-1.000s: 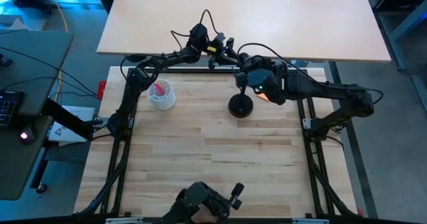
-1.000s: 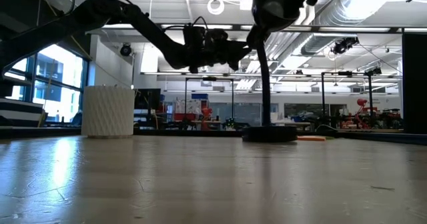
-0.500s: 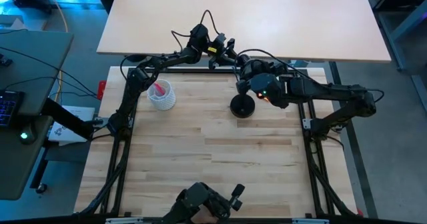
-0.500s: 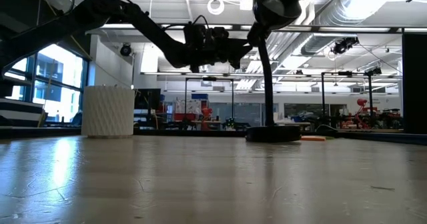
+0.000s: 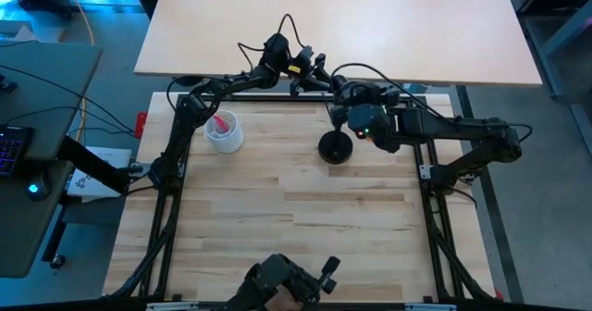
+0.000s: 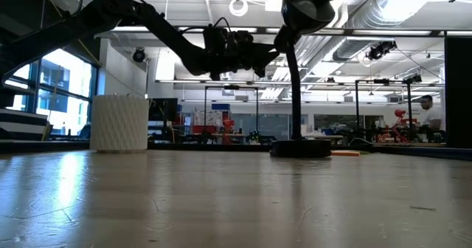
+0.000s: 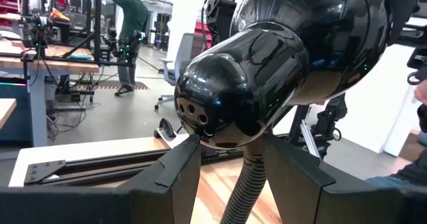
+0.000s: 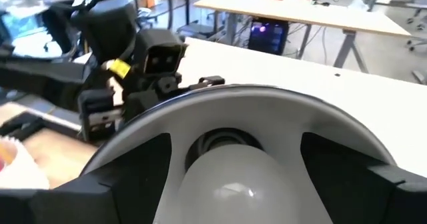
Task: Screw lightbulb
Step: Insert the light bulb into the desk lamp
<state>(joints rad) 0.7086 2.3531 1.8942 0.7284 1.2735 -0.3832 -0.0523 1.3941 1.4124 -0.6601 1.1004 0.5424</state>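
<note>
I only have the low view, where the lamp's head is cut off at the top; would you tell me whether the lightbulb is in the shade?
Observer: Yes. The right wrist view shows the lightbulb inside the lamp's white shade, with its base hidden.
Operator: Thank you. Where is the right gripper?
Observer: The right gripper is at the shade's mouth, its fingers spread wide on either side of the lightbulb.
Operator: And the left gripper?
Observer: In the left wrist view, the left gripper sits right at the lamp's neck, just under the head.
</note>
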